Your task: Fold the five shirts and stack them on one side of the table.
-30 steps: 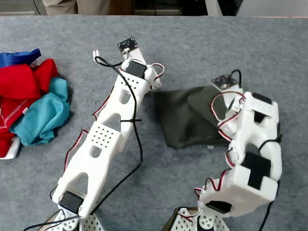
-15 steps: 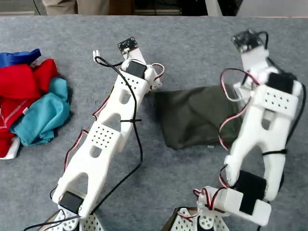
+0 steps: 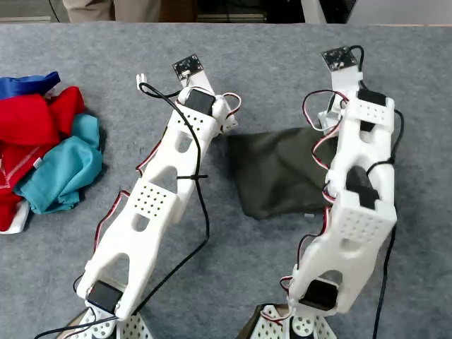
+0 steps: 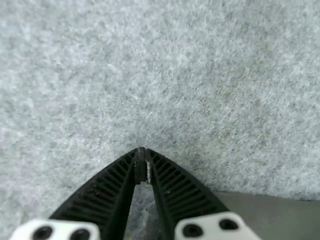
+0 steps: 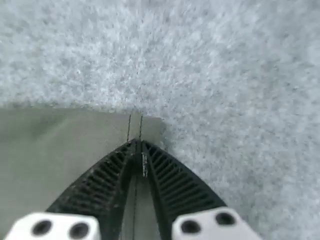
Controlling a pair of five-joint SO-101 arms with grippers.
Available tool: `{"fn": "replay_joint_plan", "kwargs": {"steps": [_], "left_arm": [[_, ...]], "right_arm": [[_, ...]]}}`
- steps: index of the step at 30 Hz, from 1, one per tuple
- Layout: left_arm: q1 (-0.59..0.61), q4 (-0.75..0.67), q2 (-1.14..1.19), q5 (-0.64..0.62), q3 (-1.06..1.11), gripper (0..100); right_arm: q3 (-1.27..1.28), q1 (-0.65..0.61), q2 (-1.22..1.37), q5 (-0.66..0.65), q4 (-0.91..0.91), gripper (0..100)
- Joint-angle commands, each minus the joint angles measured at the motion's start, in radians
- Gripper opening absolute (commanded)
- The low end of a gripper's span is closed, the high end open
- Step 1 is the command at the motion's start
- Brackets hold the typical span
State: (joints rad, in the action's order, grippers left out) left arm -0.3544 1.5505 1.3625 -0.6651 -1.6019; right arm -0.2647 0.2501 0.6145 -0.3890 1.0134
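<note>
The grey felt-covered table (image 3: 282,56) takes up pretty much everything in the high view. The two white arms stretch across it from the near edge. The left arm (image 3: 152,201) runs diagonally toward the middle, and the right arm (image 3: 357,212) goes more or less straight up the right side.

Between their far ends is a dark olive shirt (image 3: 275,173), lying flat-ish in a rough rectangle near the centre of the table. Its right edge is tucked under the right arm. Well away at the left edge of the table there's a loose heap of other shirts. A red shirt (image 3: 28,120) is in the middle of it, a teal shirt (image 3: 63,166) is bunched against its near side, and a blue shirt (image 3: 21,83) pokes out at the far end.

The left gripper (image 4: 141,162) has its jaws closed tip to tip. It has nothing in them and sits over bare felt, with the olive shirt just beside it. The right gripper (image 5: 136,150) is pinched closed too, with its tips right at a corner of the olive shirt. You honestly can't tell whether it has any fabric caught between the tips or is just sitting on top.
</note>
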Motion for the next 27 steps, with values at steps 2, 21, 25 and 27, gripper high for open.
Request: {"fn": "replay_joint_plan", "kwargs": {"steps": [2,21,25,27], "left_arm": [[0.009,-0.014,-0.022,0.008,-0.015,2],[0.002,-0.014,-0.018,0.009,-0.015,2],[0.002,-0.014,-0.018,0.011,-0.015,2],[0.002,-0.014,-0.018,0.011,-0.015,2]], "right_arm": [[-0.111,0.024,0.096,0.011,0.020,0.8],[-0.217,0.096,0.122,0.123,0.072,0.5],[-0.217,0.104,0.120,0.152,0.060,0.5],[-0.209,0.104,0.107,0.152,0.057,0.5]]}}
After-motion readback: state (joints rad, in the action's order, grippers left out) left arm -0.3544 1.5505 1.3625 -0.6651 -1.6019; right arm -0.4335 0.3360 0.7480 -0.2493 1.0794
